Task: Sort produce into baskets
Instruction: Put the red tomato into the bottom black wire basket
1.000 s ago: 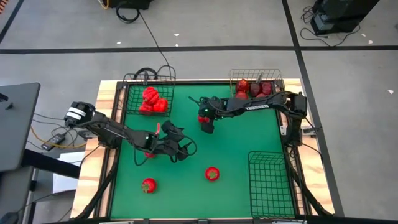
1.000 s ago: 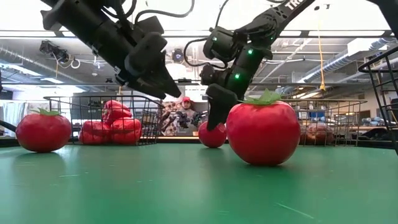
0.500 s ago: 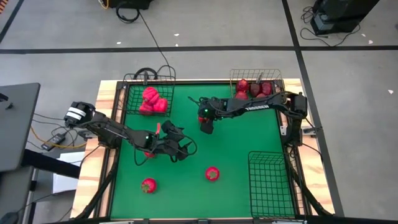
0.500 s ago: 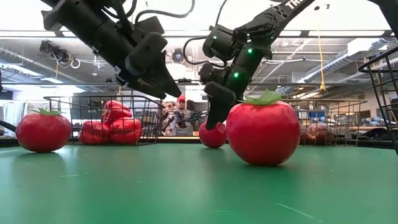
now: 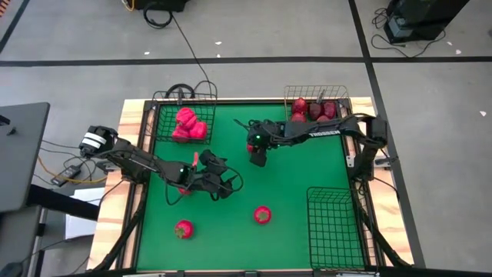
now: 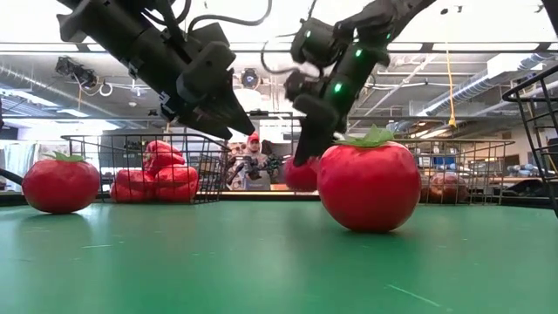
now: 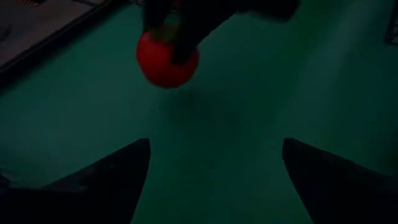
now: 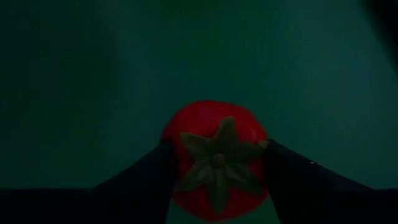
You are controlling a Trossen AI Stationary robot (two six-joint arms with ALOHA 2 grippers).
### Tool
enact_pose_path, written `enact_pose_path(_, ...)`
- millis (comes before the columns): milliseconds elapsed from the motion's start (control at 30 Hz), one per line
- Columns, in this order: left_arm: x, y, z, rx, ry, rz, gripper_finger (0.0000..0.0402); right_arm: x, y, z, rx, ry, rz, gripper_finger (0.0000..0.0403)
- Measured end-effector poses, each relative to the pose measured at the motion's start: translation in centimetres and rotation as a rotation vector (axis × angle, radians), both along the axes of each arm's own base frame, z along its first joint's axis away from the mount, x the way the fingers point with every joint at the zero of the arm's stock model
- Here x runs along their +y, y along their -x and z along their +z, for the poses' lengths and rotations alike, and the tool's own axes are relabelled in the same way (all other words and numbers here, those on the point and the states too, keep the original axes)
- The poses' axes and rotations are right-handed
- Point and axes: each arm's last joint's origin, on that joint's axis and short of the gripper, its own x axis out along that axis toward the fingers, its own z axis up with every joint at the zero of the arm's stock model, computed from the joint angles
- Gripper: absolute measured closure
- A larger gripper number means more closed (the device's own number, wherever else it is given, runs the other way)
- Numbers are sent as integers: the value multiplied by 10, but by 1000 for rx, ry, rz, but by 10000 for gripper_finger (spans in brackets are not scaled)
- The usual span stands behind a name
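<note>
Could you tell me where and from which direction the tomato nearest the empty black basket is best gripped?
Grip the tomato across its round sides from straight above, fingers straddling the green top. It sits upright, calyx up, on open green mat, nothing crowding it.

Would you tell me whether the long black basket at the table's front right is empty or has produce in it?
Empty. The high view shows only green table through the long black basket, with no red items inside.

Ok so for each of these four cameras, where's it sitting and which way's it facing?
High: overhead, straight down on the table, both arms.
Low: table-top height, level across; arms enter from above.
Left wrist: past the open left gripper toward a tomato.
Right wrist: down onto that tomato, held by the right gripper.
Both wrist views share it.
</note>
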Motion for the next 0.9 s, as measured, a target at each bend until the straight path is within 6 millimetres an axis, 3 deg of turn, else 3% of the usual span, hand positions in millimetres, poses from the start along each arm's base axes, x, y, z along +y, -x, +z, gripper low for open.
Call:
enact_pose_path(233,0,0,0,-13,21,15,30,37,22,46,-27,-8,43,177)
enact_pose_path(633,0,-1,0,-23,21,13,30,141,96,127,-210,-103,107,177)
enact_pose_path(767,0,-1,0,-15,7,3,30,175,121,140,-247,-185,173,177)
enact_pose_path(900,0,-1,0,-14,7,2,30,202,144,140,-196,-248,227,175)
